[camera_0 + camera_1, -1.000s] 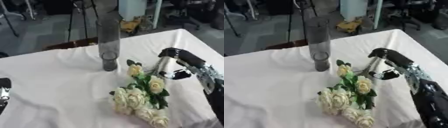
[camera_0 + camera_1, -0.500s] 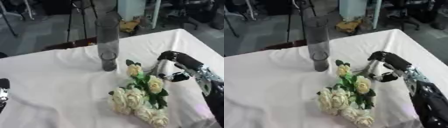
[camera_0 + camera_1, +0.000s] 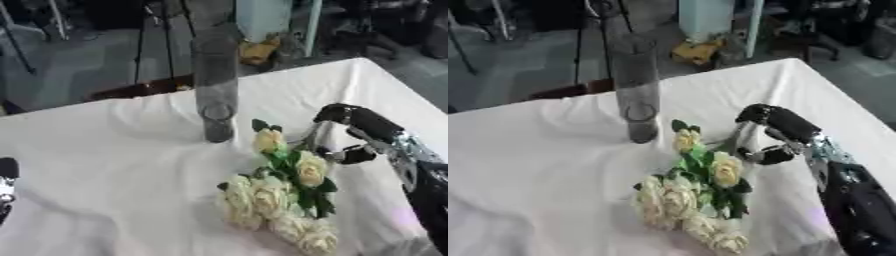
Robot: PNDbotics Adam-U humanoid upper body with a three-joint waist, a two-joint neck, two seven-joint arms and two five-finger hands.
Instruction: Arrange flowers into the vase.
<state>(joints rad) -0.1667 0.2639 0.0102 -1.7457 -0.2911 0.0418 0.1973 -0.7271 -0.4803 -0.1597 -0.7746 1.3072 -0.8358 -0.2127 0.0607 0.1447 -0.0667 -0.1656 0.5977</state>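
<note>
Right hand (image 3: 350, 131), fingers curled but empty, sits beside the roses (image 3: 280, 200) at lower centre; pinch 1 stem low, then lift toward the vase (image 3: 215, 90).

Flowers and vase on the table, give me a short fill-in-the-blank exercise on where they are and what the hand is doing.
1. The cream roses lie on the white ____.
2. The tall glass vase stands upright and holds ____ flowers.
3. The ____ hand is at the roses' right side.
4. The roses lie ____ the vase, toward the camera.

Missing words: tablecloth; no; right; in front of
</note>
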